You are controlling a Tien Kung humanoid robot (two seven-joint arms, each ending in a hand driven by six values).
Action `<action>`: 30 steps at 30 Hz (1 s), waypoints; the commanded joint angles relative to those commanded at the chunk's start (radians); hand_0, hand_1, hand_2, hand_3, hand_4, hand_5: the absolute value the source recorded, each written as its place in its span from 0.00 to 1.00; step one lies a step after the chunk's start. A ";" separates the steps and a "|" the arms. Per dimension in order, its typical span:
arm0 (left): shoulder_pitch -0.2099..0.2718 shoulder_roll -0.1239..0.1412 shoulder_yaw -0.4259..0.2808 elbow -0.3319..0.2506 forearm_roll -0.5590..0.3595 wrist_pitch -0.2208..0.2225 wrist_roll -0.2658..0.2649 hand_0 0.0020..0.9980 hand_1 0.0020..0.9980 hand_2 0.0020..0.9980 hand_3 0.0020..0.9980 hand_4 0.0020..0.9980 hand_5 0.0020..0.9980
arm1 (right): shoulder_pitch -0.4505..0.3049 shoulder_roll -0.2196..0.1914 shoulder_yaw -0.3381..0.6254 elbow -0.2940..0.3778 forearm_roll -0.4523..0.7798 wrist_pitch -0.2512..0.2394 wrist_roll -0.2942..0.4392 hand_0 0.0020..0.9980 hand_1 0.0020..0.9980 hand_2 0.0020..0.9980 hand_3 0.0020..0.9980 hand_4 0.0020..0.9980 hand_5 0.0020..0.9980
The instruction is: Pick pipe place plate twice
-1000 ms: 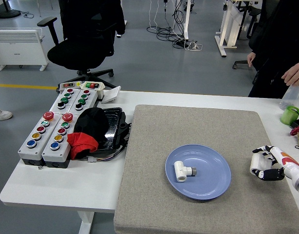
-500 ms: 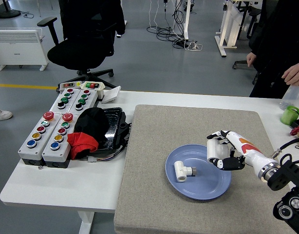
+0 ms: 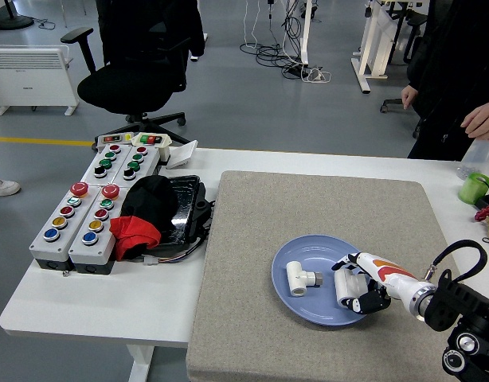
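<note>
The white fingers (image 3: 347, 288) of the robot's right hand (image 3: 357, 288) curl around a short white plastic pipe piece (image 3: 342, 286), holding it low over the right half of a round blue plate (image 3: 296, 306); whether the piece already touches the plate cannot be told. The hand's white shell with an orange stripe runs back to a black wrist and arm (image 3: 459, 318) that enters from the lower right corner. On the same plate, left of the hand and apart from it, lies a white T-shaped pipe fitting with a grey end (image 3: 298, 278).

The plate sits on a grey felt mat (image 3: 252, 239) that covers the right part of the white tabletop (image 3: 85, 306). Left of the plate, beyond the mat's edge, a black tray (image 3: 187, 211) holds a black cloth (image 3: 149, 197) and a red cloth (image 3: 135, 233). Further left of the plate stand two grey control boxes with coloured push-buttons (image 3: 80, 225), with two smaller button boxes (image 3: 121, 163) behind them.

Far right of the plate, at the tabletop's edge, a green cup (image 3: 473, 189) stands below a person's hand (image 3: 483, 121) that holds a clear bottle (image 3: 471, 159). The person in dark clothing (image 3: 459, 56) stands at the far side. A black office chair (image 3: 137, 76) stands on the grey floor behind the tabletop.
</note>
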 joint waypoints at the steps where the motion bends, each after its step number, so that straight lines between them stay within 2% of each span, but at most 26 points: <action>1: 0.000 0.000 -0.001 0.000 0.002 -0.001 0.001 0.66 0.63 0.64 0.57 0.41 1.00 | 0.001 -0.001 0.006 0.003 0.000 0.011 -0.006 1.00 0.98 1.00 1.00 0.71 0.17; 9: 0.004 -0.001 -0.005 -0.001 0.008 -0.002 0.003 0.66 0.63 0.64 0.57 0.41 1.00 | -0.005 -0.007 0.038 0.024 -0.003 0.065 -0.048 1.00 0.98 1.00 1.00 0.73 0.16; 17: 0.009 -0.001 -0.008 0.001 0.012 0.000 -0.001 0.66 0.63 0.64 0.57 0.41 1.00 | -0.018 -0.024 0.105 0.086 0.010 0.066 -0.042 1.00 0.99 1.00 1.00 0.73 0.16; 19: 0.009 -0.001 -0.008 0.001 0.012 0.000 -0.002 0.66 0.63 0.64 0.57 0.41 1.00 | -0.019 -0.026 0.120 0.097 0.018 0.064 -0.039 1.00 0.98 1.00 1.00 0.73 0.19; 27: 0.009 -0.002 -0.011 0.003 0.017 0.000 -0.005 0.66 0.63 0.64 0.56 0.40 1.00 | -0.028 -0.032 0.144 0.111 0.045 0.081 -0.046 1.00 0.97 1.00 1.00 0.75 0.21; 30: 0.008 -0.002 -0.011 0.004 0.017 0.001 -0.008 0.66 0.63 0.64 0.56 0.40 1.00 | -0.039 -0.036 0.163 0.127 0.043 0.064 -0.033 1.00 0.96 1.00 1.00 0.76 0.21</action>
